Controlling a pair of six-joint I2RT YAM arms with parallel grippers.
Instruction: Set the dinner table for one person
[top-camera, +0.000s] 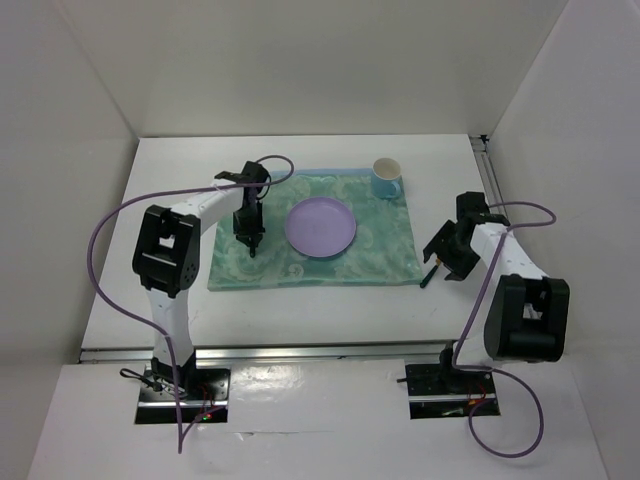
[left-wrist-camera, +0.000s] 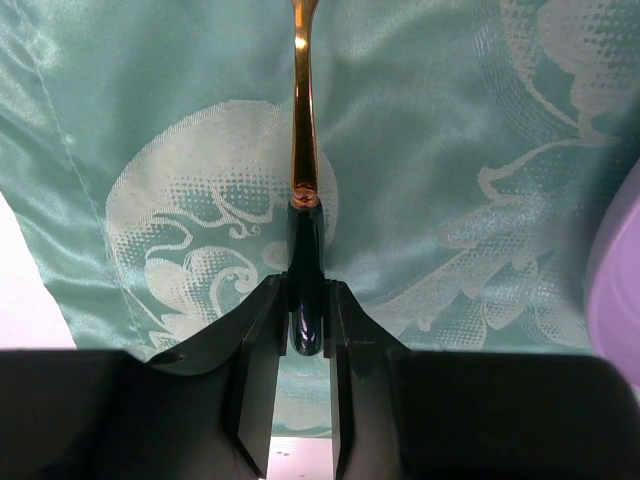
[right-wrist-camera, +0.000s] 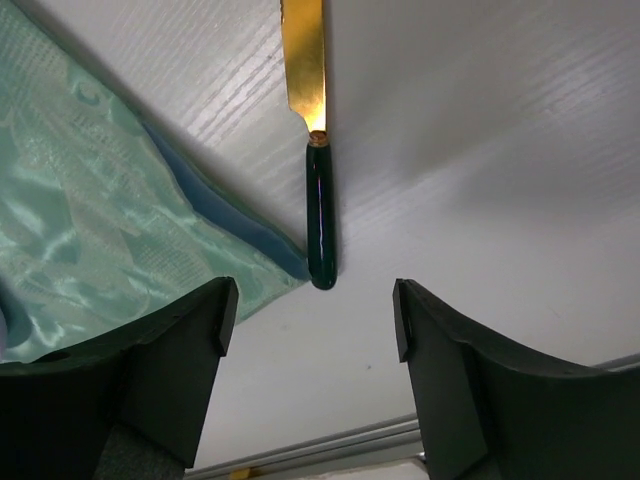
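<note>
The white dinner table (top-camera: 300, 315) carries a green swirl-patterned placemat (top-camera: 380, 245) with a purple plate (top-camera: 320, 227) in its middle and a teal mug (top-camera: 386, 179) at its back right corner. My left gripper (top-camera: 251, 243) is over the placemat left of the plate. In the left wrist view it (left-wrist-camera: 306, 285) is shut on the dark handle of a gold utensil (left-wrist-camera: 303, 130), whose head is cut off by the frame. My right gripper (top-camera: 447, 258) is open and empty (right-wrist-camera: 312, 292) above a gold knife with a dark green handle (right-wrist-camera: 320, 220). The knife lies on the table beside the placemat's front right corner (top-camera: 430, 272).
White walls enclose the table on the left, back and right. A metal rail (top-camera: 300, 351) runs along the front edge, and another (top-camera: 490, 170) along the right side. The plate's rim (left-wrist-camera: 615, 290) is just right of my left fingers.
</note>
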